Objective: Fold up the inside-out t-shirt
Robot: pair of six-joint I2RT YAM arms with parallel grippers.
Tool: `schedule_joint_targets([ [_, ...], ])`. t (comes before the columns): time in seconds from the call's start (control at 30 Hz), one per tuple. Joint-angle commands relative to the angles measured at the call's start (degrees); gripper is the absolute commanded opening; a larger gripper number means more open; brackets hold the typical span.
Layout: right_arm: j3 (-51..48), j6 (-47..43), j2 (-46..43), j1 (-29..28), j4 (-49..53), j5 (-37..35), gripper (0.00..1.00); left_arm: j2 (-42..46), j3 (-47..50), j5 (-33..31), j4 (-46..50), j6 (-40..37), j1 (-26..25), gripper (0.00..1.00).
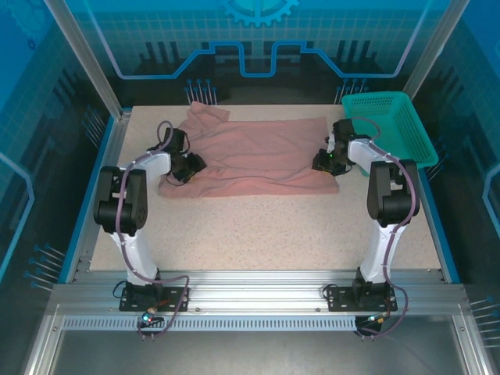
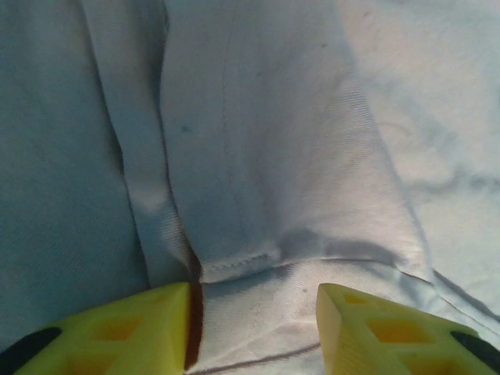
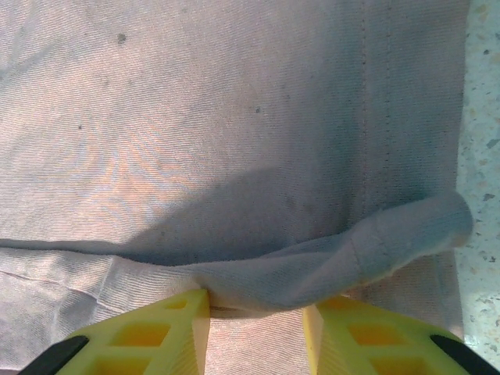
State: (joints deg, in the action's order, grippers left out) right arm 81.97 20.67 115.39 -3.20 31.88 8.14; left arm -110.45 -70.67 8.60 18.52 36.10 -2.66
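- A speckled tabletop (image 1: pixel 258 234) sits inside a blue-lit enclosure, with a teal basket (image 1: pixel 398 129) at its far right corner.
- Right end effector (image 3: pixel 256 301): the jaws stand partway open at a raised ridge of stitched hem at the shirt's right edge. Bare tabletop shows just past that edge.
- Left end effector (image 2: pixel 251 301): the jaws stand partway apart, straddling the end of a stitched hem and a crease. I cannot tell whether they grip the cloth or only rest on it.
- The shirt (image 1: pixel 258 152) lies spread sideways over the far half of the tabletop, between the two arms. It is mostly flat, with a rumpled sleeve at the far left, and it stops short of the basket.
- Step in hand, as I judge it: taking hold of the near edge at both ends, ready for a fold.
- The next move calls for a sure grip on both sides first. Then both ends should lift together, level, and carry the near edge toward the far one with the cloth taut. If only one side is truly held, the fold would likely skew.
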Motion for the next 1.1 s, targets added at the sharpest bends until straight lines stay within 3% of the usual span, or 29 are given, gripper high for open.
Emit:
schedule_joint_targets([
  [0.0,-0.79,-0.85,-1.37,0.42,-0.15,0.71,0.37,-1.68,-2.11,0.28,0.28,-1.03,-0.42,0.38],
  [0.33,-0.50,-0.80,-1.22,0.65,-0.12,1.00,0.37,-4.34,-10.55,0.18,1.06,-3.37,-0.59,0.01],
  [0.63,-0.41,-0.92,-1.66,0.92,0.14,-0.11,0.38,-11.79,-25.23,-1.51,3.47,-5.15,-1.54,0.00],
  [0.77,-0.28,-0.89,-1.91,1.01,0.46,-1.04,0.38,-17.93,-33.09,-1.92,2.96,-5.14,-1.56,0.09],
  [0.9,-0.23,-1.15,-3.03,1.03,0.89,-1.49,0.39,-23.82,-40.82,1.28,1.97,-4.15,-1.62,0.37],
  [1.07,-1.63,-1.77,-5.99,0.73,1.61,-2.73,0.40,-24.80,-46.36,2.39,4.83,-7.39,-1.58,0.50],
])
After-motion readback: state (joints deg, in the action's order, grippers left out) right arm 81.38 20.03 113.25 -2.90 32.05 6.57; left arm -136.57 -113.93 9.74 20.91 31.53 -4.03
